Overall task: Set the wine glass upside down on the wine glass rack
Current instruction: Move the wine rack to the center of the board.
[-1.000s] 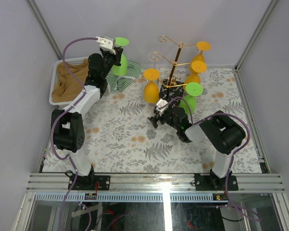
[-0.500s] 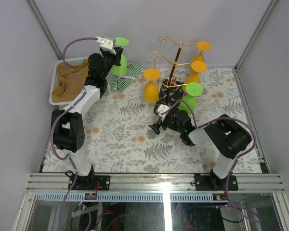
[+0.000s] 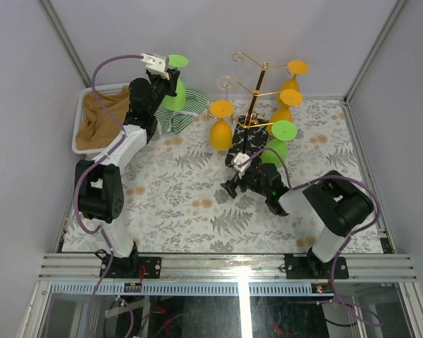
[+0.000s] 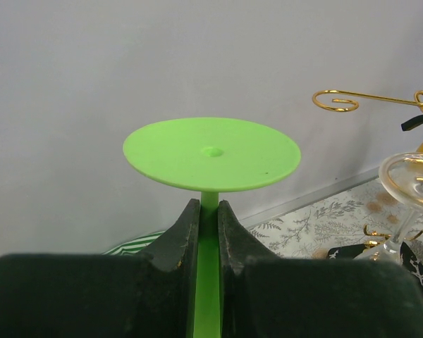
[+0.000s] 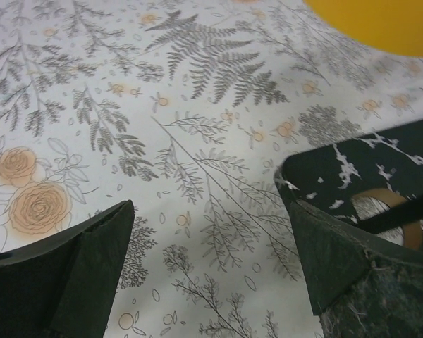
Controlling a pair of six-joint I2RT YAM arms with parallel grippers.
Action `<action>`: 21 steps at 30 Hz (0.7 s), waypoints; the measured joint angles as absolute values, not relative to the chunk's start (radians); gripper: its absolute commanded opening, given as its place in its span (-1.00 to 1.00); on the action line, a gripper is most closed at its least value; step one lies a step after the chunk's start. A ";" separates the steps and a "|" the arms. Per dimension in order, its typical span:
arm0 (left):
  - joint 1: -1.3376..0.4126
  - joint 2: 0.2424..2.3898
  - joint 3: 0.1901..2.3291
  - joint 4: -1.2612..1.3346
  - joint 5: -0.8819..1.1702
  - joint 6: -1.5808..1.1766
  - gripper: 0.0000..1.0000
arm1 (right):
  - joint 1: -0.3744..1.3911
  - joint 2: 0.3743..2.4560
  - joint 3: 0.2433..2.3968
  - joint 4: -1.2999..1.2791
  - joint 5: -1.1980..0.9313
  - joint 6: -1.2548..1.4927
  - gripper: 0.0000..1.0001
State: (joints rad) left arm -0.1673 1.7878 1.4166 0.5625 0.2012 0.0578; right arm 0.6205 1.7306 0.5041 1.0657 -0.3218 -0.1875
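Note:
My left gripper (image 3: 170, 79) is shut on the stem of a green wine glass (image 3: 177, 62). It holds the glass upside down, foot up, at the back left, well left of the rack. In the left wrist view the fingers (image 4: 178, 236) pinch the green stem (image 4: 207, 296) under the round foot (image 4: 211, 153). The gold wire rack (image 3: 257, 88) stands on its black patterned base (image 3: 245, 143). It carries orange glasses (image 3: 290, 97), a second green glass (image 3: 282, 131) and a clear glass (image 3: 228, 82). My right gripper (image 3: 233, 184) is open and empty, low over the table beside the base (image 5: 381, 165).
A white basket (image 3: 82, 113) with a brown cloth (image 3: 102, 116) sits at the back left. A green striped cloth (image 3: 175, 121) lies beside it. An orange glass (image 3: 221, 130) is left of the rack. Grey walls close in the back and sides.
My right gripper has drawn back a little toward the near edge, away from the rack base, still open. The left arm and the green glass have not moved.

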 measured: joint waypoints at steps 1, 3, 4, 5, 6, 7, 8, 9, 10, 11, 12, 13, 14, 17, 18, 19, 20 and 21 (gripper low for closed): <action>-0.167 1.788 1.417 0.562 0.200 0.058 -1.00 | 0.620 1.716 0.504 1.049 -0.300 -0.177 0.97; -0.167 1.788 1.416 0.562 0.199 0.058 -1.00 | 0.620 1.679 0.504 1.011 -0.246 -0.156 0.98; -0.167 1.788 1.416 0.562 0.198 0.058 -1.00 | 0.620 1.656 0.504 0.992 -0.214 -0.146 0.98; -0.167 1.788 1.416 0.562 0.197 0.058 -1.00 | 0.620 1.636 0.504 0.974 -0.183 -0.139 0.98; -0.167 1.788 1.416 0.562 0.197 0.058 -1.00 | 0.621 1.618 0.505 0.953 -0.152 -0.134 0.99; -0.167 1.788 1.416 0.562 0.197 0.058 -1.00 | 0.621 1.602 0.506 0.933 -0.119 -0.131 0.99; -0.167 1.788 1.416 0.562 0.197 0.058 -1.00 | 0.621 1.592 0.511 0.908 -0.091 -0.130 0.99; -0.167 1.788 1.416 0.562 0.197 0.058 -1.00 | 0.621 1.588 0.519 0.883 -0.062 -0.131 0.99; -0.167 1.788 1.416 0.562 0.198 0.058 -1.00 | 0.620 1.587 0.529 0.856 -0.037 -0.131 0.99; -0.167 1.788 1.416 0.562 0.198 0.058 -1.00 | 0.621 1.587 0.540 0.830 -0.014 -0.131 0.99; -0.167 1.788 1.416 0.562 0.198 0.058 -1.00 | 0.620 1.587 0.547 0.812 0.005 -0.132 1.00; -0.167 1.788 1.416 0.562 0.198 0.058 -1.00 | 0.620 1.589 0.557 0.795 0.026 -0.132 1.00; -0.167 1.788 1.416 0.563 0.198 0.058 -1.00 | 0.621 1.593 0.566 0.786 0.041 -0.134 0.99; -0.167 1.788 1.417 0.563 0.198 0.058 -1.00 | 0.621 1.625 0.595 0.783 0.070 -0.140 0.99; -0.167 1.789 1.417 0.563 0.198 0.058 -1.00 | 0.621 1.640 0.604 0.783 0.073 -0.142 0.98; -0.167 1.789 1.417 0.563 0.198 0.058 -1.00 | 0.621 1.660 0.617 0.786 0.078 -0.146 0.99; -0.167 1.789 1.417 0.563 0.198 0.058 -1.00 | 0.621 1.684 0.629 0.793 0.084 -0.150 0.98; -0.167 1.789 1.417 0.563 0.198 0.058 -1.00 | 0.621 1.708 0.643 0.795 0.089 -0.155 0.99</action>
State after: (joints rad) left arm -0.1673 1.7885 1.4166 0.5629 0.1978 0.0578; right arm 0.6209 1.7081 0.6426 0.7952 0.0887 -0.1551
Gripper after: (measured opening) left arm 0.071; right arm 0.993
